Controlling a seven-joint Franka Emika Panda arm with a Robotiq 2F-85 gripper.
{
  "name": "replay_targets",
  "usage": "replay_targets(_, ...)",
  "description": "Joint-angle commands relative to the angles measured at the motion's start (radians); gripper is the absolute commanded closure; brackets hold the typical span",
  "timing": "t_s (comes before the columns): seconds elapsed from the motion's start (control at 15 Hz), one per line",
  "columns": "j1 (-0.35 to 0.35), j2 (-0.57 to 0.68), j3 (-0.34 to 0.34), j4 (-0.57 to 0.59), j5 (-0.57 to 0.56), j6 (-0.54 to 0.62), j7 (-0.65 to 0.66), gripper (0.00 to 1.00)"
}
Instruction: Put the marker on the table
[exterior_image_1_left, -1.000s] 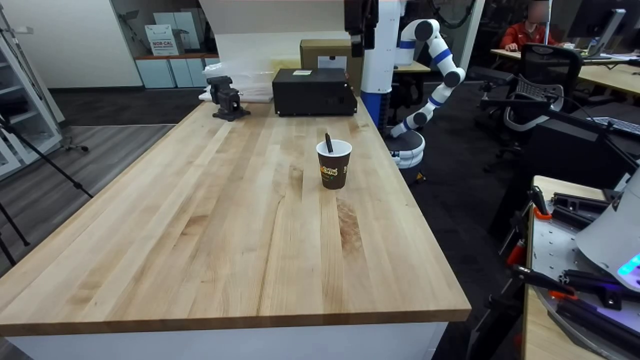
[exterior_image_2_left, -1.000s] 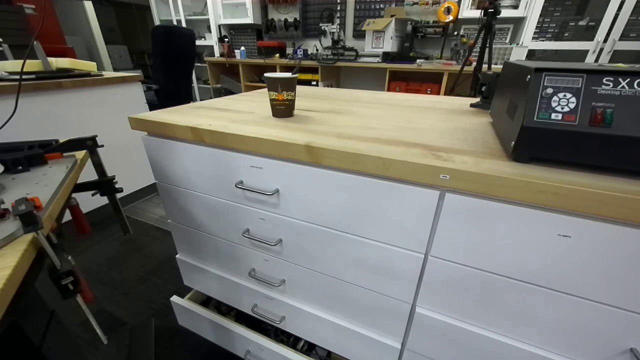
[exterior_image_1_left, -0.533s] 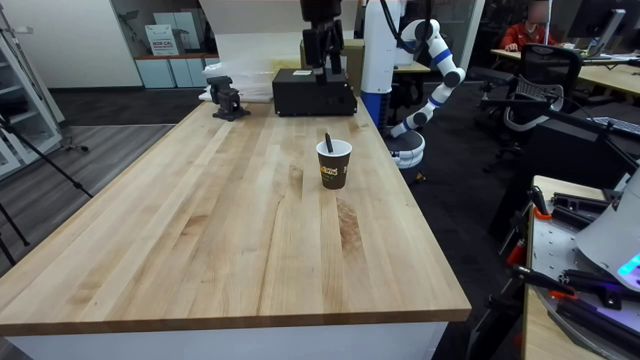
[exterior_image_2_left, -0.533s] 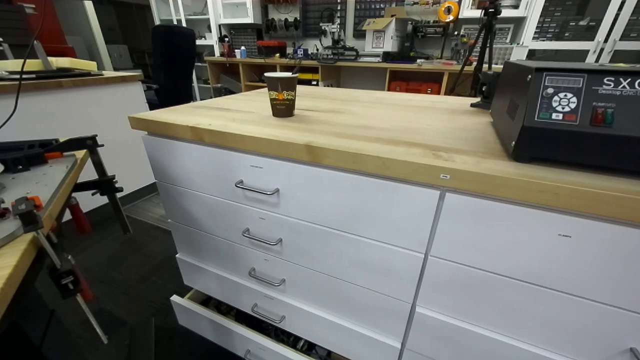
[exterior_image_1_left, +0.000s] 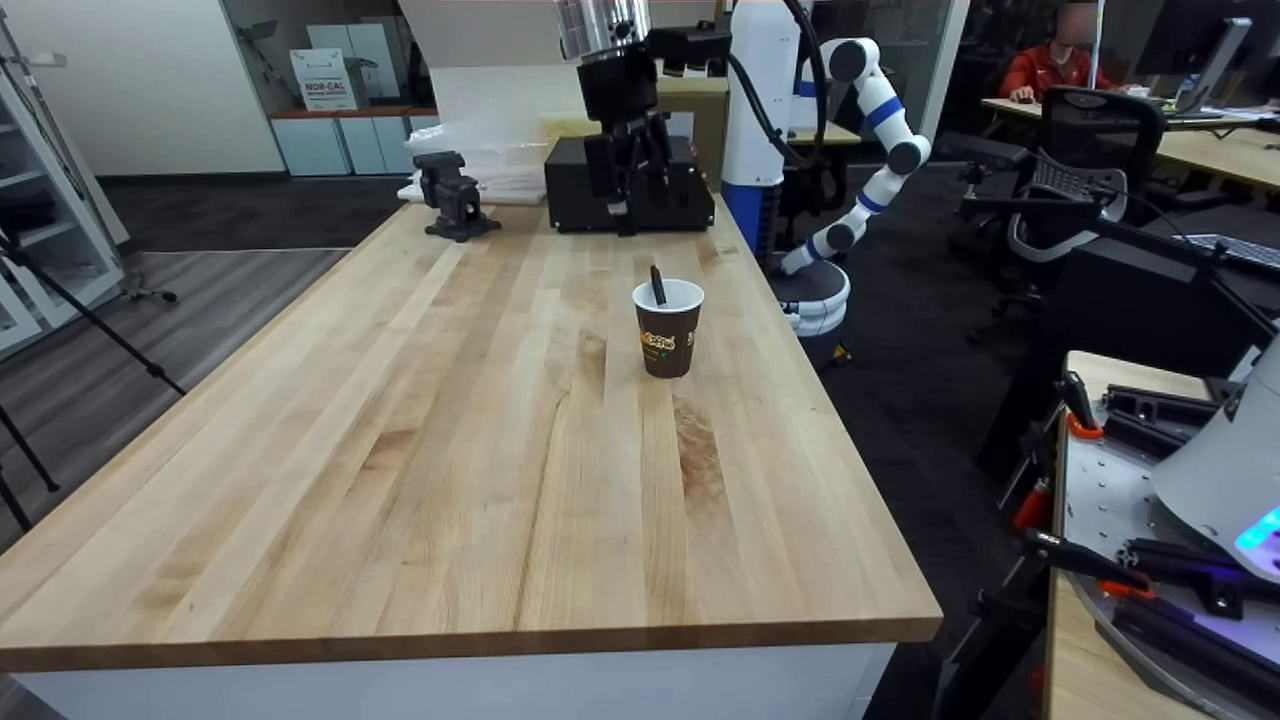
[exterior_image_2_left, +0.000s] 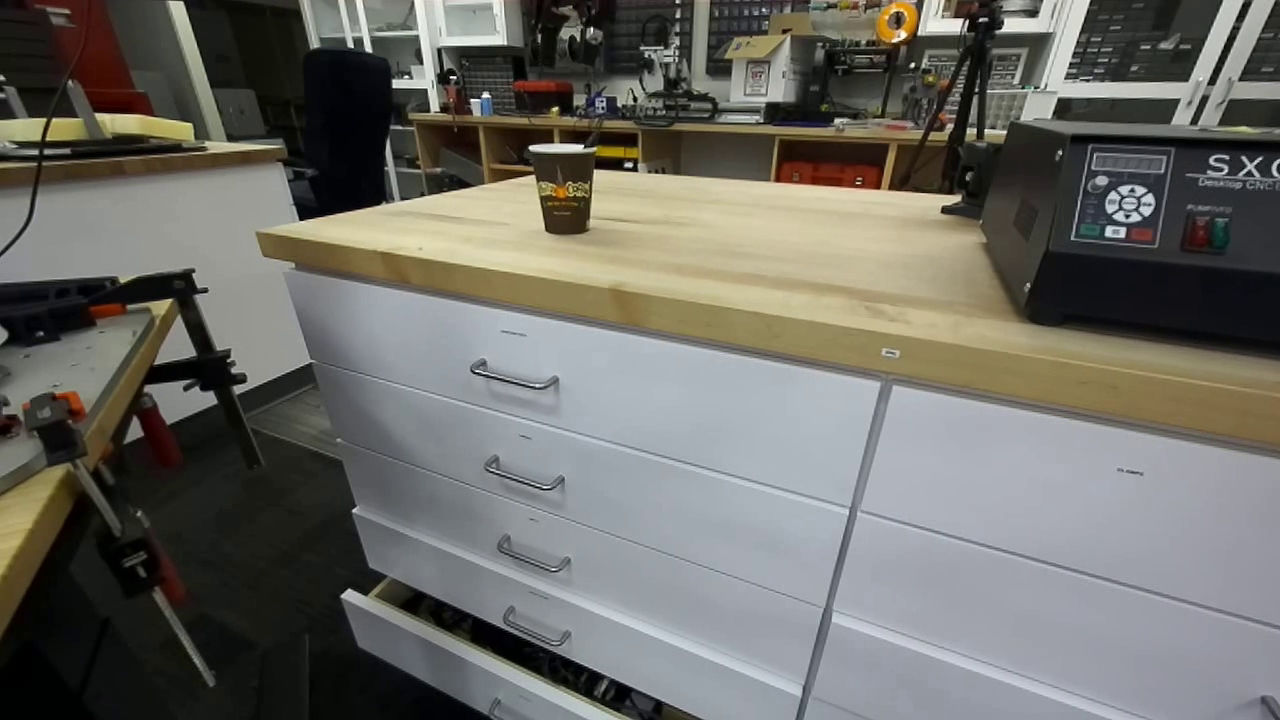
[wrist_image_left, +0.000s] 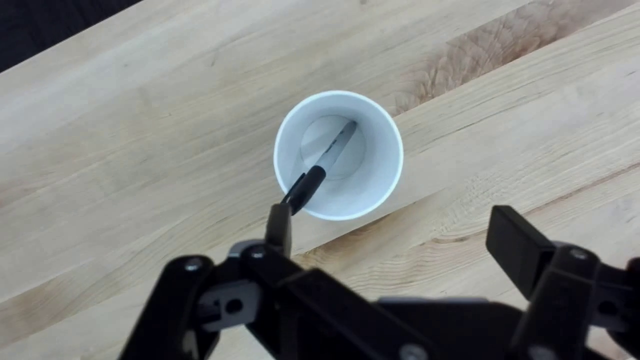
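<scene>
The marker (exterior_image_1_left: 657, 287) stands tilted inside the brown paper cup (exterior_image_1_left: 668, 345), its dark end above the white rim. In the wrist view the marker (wrist_image_left: 327, 157) shows a grey body and black cap, and the cap leans on the rim of the cup (wrist_image_left: 395, 175). In an exterior view the cup (exterior_image_2_left: 565, 203) stands upright on the table (exterior_image_2_left: 760, 240). The wooden table (exterior_image_1_left: 400, 480) also fills the wrist view (wrist_image_left: 150, 150). My gripper (exterior_image_1_left: 640, 208) is open and empty, above the cup. In the wrist view its left fingertip overlaps the cap's end, with the gripper (wrist_image_left: 395, 227) spread wide.
A black machine box (exterior_image_1_left: 630, 190) stands at the table's far end, with a dark vise (exterior_image_1_left: 457, 200) beside it. The box (exterior_image_2_left: 1110, 220) is large in an exterior view. A low drawer (exterior_image_2_left: 450, 640) is pulled out. A table edge shows at the wrist view's upper left.
My gripper has moved down and left in an exterior view, and its fingers now show at the top of another exterior view. The cup and marker have not moved.
</scene>
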Motion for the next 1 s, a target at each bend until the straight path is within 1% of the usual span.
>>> replay_targets(0.0,-0.041,-0.003,-0.003,-0.043,0.094,0.047,-0.024,0.00)
replay_targets(0.13,-0.059,-0.012,-0.008,-0.088,0.133,0.091,-0.027,0.00)
replay_targets(0.4,-0.064,-0.014,-0.026,-0.147,0.138,0.154,0.004,0.00)
replay_targets(0.6,-0.051,-0.003,-0.034,-0.159,0.120,0.174,0.022,0.00)
replay_targets(0.87,-0.036,0.006,-0.037,-0.135,0.102,0.177,0.043,0.00)
replay_targets(0.93,-0.033,0.008,-0.037,-0.131,0.100,0.177,0.045,0.25)
